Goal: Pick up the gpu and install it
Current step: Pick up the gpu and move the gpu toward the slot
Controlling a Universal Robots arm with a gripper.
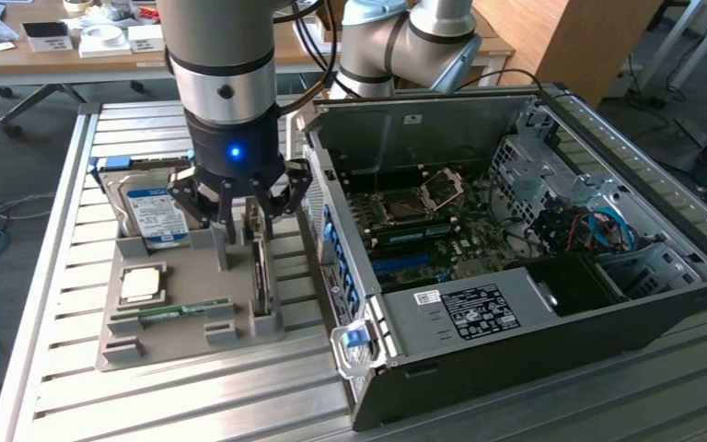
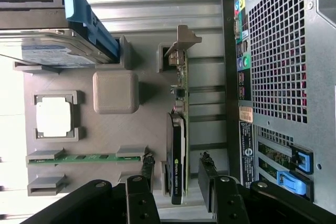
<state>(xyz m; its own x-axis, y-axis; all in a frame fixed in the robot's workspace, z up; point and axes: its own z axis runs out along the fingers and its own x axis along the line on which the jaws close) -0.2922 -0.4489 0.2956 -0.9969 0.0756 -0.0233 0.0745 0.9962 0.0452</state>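
The gpu [image 1: 259, 276] stands on edge in a slot of the grey holder tray [image 1: 194, 276], close to the computer case. From the wrist it is a thin dark card with a black cooler [image 2: 177, 150] and a pale metal bracket at its far end. My gripper [image 1: 246, 226] hangs directly over the card's near end, pointing down. In the wrist view the gripper [image 2: 177, 176] is open. Its two black fingers [image 2: 147, 174] straddle the card, with a gap on each side.
The holder tray [image 2: 113, 129] also carries a hard drive [image 1: 151, 207] with a blue-white label, a CPU [image 1: 143, 283] and a green RAM stick [image 1: 169, 313]. The open computer case [image 1: 514, 249] lies at the exterior view's right with its motherboard exposed. Its rear panel [image 2: 278, 66] is close beside the card.
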